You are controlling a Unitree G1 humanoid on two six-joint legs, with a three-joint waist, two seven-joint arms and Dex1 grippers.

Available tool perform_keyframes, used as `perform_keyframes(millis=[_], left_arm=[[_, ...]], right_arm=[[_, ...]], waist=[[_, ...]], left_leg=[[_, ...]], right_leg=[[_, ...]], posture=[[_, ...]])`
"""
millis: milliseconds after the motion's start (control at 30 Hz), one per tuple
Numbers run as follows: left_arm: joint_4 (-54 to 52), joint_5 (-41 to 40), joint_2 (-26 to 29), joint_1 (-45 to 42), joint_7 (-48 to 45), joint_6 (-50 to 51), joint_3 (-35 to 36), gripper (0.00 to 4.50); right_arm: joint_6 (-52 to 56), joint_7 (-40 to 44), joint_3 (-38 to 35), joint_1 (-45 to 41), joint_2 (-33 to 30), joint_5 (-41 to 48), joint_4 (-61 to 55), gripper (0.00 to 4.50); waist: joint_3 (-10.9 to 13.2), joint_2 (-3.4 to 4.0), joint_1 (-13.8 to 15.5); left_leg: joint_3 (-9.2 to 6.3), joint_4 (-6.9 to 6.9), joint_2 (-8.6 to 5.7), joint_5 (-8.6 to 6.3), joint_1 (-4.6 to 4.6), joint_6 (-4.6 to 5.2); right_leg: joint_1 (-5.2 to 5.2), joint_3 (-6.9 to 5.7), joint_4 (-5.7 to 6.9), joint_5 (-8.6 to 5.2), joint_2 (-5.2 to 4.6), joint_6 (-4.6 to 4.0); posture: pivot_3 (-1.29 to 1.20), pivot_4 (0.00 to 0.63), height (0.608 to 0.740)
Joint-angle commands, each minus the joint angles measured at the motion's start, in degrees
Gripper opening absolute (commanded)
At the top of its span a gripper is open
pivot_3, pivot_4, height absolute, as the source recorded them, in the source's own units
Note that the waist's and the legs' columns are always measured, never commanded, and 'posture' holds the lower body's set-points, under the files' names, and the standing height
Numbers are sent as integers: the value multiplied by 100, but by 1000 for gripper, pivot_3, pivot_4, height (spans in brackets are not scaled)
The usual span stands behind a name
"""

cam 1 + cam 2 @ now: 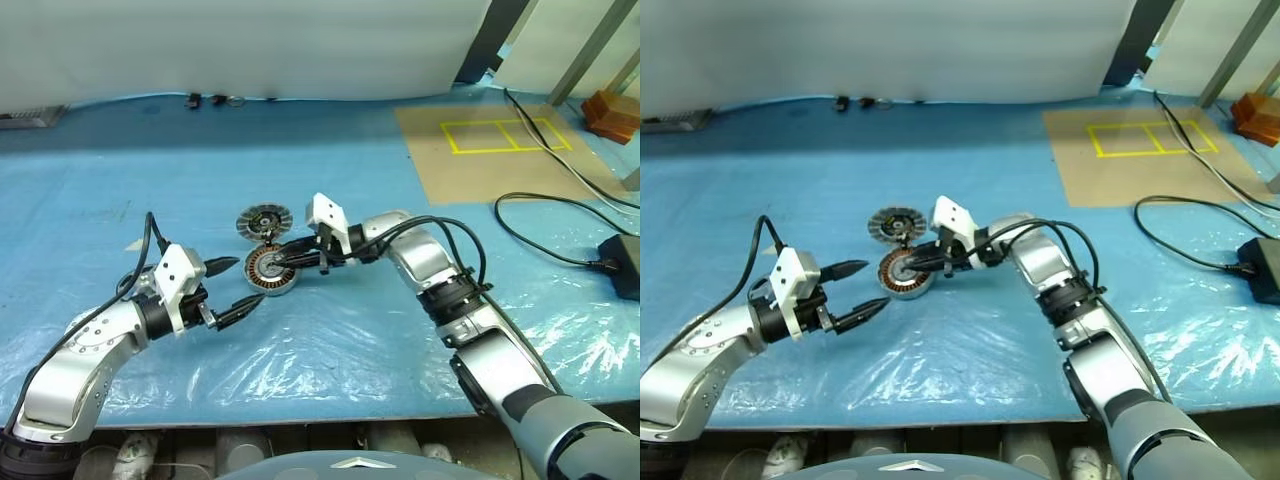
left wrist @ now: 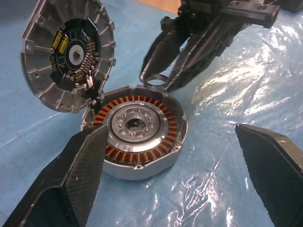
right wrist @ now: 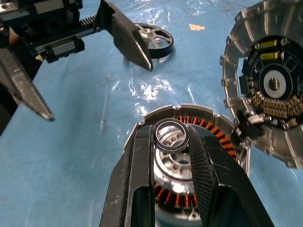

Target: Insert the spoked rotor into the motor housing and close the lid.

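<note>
Blue plastic sheeting covers the table. Housing sits open at centre, copper windings up; lid stands tipped on edge at its far rim, circuit face showing. Right gripper hangs just above the housing hub, fingers clamped on a small ring. Left gripper is spread wide, empty, near the housing on the robot's left, pointing at it. Rotor lies flat on the sheet beyond the left gripper's fingers, well apart from the housing. Judgement: left arm is nearer the rotor; the rotor must travel rightward to the housing.
</note>
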Motion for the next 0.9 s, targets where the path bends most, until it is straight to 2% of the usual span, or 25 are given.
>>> perform_keyframes(millis=[33,433,900], left_arm=[[-186,15,36,108,14,-150,146,4500],[-151,78,28,211,158,-249,254,4500],[-98,116,-43,160,199,-251,190,4500]], right_arm=[[-362,-90,57,-182,168,-153,340,669],[-1020,-285,91,-386,420,-619,1327,669],[-1225,-206,184,-348,434,-823,1337,669]], waist=[[0,0,0],[0,-1,2],[0,-1,5]], left_leg=[[0,0,0,0,0,0],[0,7,1,0,-1,0],[0,8,2,6,-1,10]], right_leg=[[0,0,0,0,0,0],[0,-3,9,0,-1,-1],[0,-3,12,-1,-1,-1]], posture=[[0,150,740],[0,150,740],[0,150,740]])
